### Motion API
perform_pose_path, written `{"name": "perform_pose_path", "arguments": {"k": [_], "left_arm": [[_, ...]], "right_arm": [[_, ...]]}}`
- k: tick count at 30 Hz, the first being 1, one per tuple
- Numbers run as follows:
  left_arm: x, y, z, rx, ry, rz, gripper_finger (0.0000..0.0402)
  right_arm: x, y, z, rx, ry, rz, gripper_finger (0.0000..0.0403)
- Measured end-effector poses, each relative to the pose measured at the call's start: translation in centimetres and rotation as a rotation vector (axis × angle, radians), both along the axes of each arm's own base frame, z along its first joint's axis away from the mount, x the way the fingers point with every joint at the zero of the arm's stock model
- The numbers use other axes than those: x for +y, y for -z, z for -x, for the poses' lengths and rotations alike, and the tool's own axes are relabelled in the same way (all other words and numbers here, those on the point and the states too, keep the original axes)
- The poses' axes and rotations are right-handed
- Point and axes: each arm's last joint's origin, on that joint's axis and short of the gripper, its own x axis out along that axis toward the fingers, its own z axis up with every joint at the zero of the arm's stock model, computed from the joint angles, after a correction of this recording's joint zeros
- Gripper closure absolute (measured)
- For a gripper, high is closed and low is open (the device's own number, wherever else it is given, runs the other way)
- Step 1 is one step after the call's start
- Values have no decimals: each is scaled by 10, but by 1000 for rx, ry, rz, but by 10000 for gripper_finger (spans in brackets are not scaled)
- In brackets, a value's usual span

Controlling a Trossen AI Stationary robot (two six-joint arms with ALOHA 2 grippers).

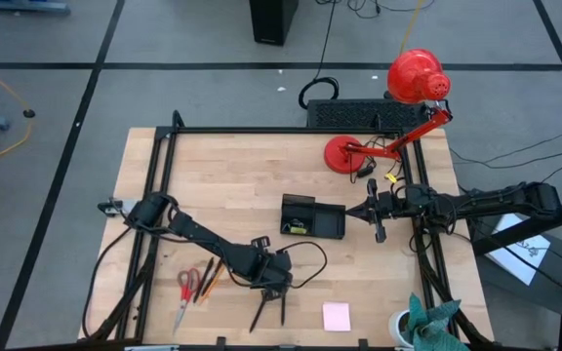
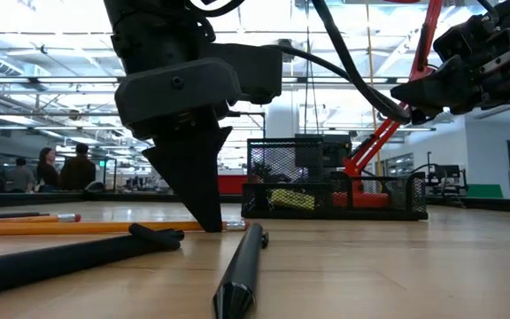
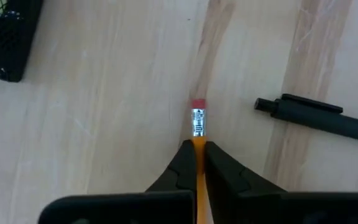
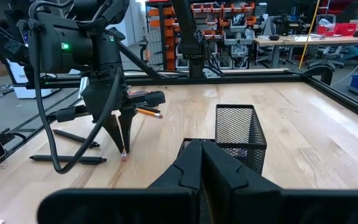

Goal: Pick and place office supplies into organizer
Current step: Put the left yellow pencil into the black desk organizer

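Observation:
My left gripper (image 1: pixel 273 284) (image 3: pixel 197 158) points down near the table's near edge, shut on an orange pencil (image 2: pixel 104 228) that lies flat on the wood. Its pink eraser (image 3: pixel 197 104) pokes out past the fingertips. Two black pens (image 1: pixel 262 310) (image 2: pixel 242 266) lie just beside it. Red-handled scissors (image 1: pixel 185 291) and more pencils (image 1: pixel 209 278) lie to its left, and a pink sticky-note pad (image 1: pixel 336 316) to its right. The black mesh organizer (image 1: pixel 311 216) (image 4: pixel 238 127) stands mid-table with a yellow-green piece (image 2: pixel 290 199) inside. My right gripper (image 1: pixel 373 213) (image 4: pixel 201 155) hovers shut at its right side. My left gripper pinches the orange pencil between its two fingers, just behind the metal ferrule (image 3: pixel 197 124) at the eraser end. The fingers (image 2: pixel 204 208) come from above, pointing down, one on each side of the shaft. The pencil lies flat on the table along its whole length.
A red desk lamp (image 1: pixel 413 83) stands at the far right with its base (image 1: pixel 344 154) on the table. A black slab (image 1: pixel 354 114) sits beyond the far edge. A pot with a teal plant (image 1: pixel 422 322) is at the near right corner. Black frame rails (image 1: pixel 159 195) run along the table's sides.

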Motion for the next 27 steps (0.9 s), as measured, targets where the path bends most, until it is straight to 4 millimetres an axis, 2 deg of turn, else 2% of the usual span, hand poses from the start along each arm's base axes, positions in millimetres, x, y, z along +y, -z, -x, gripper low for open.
{"name": "perform_pose_path", "arguments": {"k": [7,11,16,20,24,27], "left_arm": [[-1,0,-4,-40,58,-8,396],[-1,-8,-4,-91,58,-52,396],[4,-32,-6,-210,87,-148,399],[8,-71,-12,-391,106,-197,401],[14,-91,-13,-463,148,-230,400],[21,-118,-17,-581,169,-249,397]], "right_arm": [[0,0,0,0,0,0,399],[0,0,0,0,0,0,399],[0,0,0,0,0,0,399],[0,0,0,0,0,0,399],[0,0,0,1,0,-1,399],[0,0,0,0,0,-1,399]]}}
